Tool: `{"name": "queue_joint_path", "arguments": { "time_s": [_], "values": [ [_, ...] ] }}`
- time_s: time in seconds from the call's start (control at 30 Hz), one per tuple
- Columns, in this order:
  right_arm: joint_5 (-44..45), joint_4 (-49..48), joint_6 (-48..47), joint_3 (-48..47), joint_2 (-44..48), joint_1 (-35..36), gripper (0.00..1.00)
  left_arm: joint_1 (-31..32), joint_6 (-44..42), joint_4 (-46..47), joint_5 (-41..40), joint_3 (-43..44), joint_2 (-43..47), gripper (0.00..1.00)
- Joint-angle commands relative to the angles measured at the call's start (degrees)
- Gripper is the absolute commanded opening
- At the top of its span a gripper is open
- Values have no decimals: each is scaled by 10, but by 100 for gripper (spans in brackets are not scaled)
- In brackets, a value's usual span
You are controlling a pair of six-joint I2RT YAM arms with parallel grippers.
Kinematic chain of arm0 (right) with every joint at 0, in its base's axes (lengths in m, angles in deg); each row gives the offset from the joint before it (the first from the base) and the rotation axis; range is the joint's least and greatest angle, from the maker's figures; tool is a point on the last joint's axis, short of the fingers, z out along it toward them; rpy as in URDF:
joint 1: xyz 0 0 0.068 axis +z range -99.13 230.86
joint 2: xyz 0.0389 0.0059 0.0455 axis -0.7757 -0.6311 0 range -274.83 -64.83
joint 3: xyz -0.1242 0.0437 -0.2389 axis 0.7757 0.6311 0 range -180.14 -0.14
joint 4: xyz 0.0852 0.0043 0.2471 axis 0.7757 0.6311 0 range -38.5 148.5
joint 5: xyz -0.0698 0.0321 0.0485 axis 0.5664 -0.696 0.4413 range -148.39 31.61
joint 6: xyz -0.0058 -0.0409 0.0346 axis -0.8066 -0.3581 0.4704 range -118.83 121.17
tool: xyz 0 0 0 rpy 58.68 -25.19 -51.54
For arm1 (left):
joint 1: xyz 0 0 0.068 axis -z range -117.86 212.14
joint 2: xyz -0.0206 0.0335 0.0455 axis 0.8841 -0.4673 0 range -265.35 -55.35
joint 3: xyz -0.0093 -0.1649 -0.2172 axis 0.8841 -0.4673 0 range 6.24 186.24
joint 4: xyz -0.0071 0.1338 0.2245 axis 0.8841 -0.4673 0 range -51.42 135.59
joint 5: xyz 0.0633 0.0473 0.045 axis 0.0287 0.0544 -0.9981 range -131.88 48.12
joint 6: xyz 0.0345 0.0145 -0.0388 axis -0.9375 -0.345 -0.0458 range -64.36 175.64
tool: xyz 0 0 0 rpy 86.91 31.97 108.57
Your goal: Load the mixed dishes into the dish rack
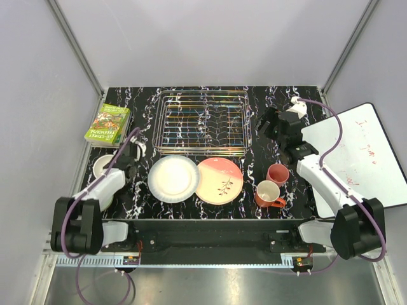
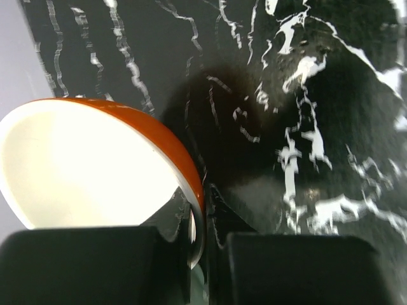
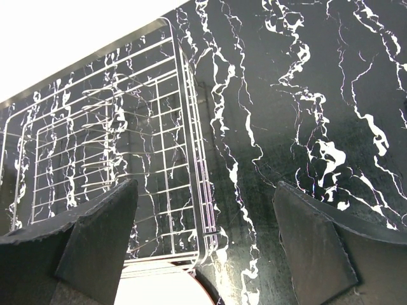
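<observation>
Marbled counter: at nine o'clock the left tool pinches the rim of the orange bowl, apparently for lifting; at two, the right tool hangs spread.

On my feeds I see a black, white-veined marble tabletop, a silver rack, a white plate, a peach-pink plate with a dark twig motif, and an orange bowl, cream inside.
</observation>
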Motion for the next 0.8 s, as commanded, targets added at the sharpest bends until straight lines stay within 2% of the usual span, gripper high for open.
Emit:
{"name": "queue_joint_path", "arguments": {
  "time_s": [0.0, 0.13, 0.27, 0.37, 0.53, 0.6, 0.73, 0.77],
  "values": [
    [19, -26, -1, 5, 19, 5, 95, 0, 17, -79, 36, 81, 99, 0],
    [13, -29, 0, 6, 15, 5, 94, 2, 35, -154, 126, 210, 139, 0],
    [13, -30, -3, 9, 20, 5, 94, 4, 88, -214, 241, 393, 100, 0],
    [23, -33, -9, 18, 32, 6, 94, 11, 121, -235, 368, 507, 40, 0],
    [50, -42, -23, 45, 59, 5, 94, 73, 203, -250, 546, 683, -88, 0],
    [52, -64, -27, 60, 67, 5, 92, 99, 232, -250, 612, 732, -151, 0],
    [58, -118, -27, 135, 105, 5, 86, 126, 300, -239, 771, 896, -276, 0],
    [59, -156, -28, 154, 115, 5, 86, 128, 349, -227, 805, 919, -325, 0]
  ]
}}
